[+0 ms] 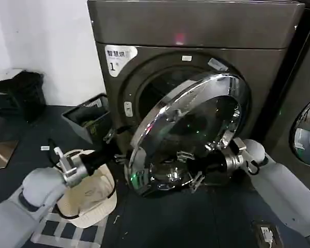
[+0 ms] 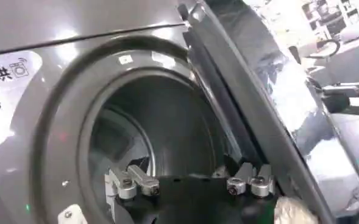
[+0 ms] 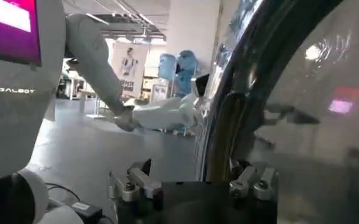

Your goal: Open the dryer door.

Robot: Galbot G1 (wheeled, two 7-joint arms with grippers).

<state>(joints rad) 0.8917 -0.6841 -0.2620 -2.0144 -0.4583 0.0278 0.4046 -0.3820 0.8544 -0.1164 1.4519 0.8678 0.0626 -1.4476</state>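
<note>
From my head camera, the dryer door (image 1: 188,132) stands swung partly out from the dryer (image 1: 196,31), its chrome ring facing me. My right gripper (image 1: 213,161) sits at the door's lower right rim; my left gripper (image 1: 109,138) reaches toward its lower left edge.

At my left wrist, my fingers (image 2: 133,181) are spread before the drum opening.

At my right wrist, my fingers (image 3: 136,184) are spread beside the door's edge.

Pale grey arm shells; black jaws, silver screws; "GALBOT" torso marking
</note>
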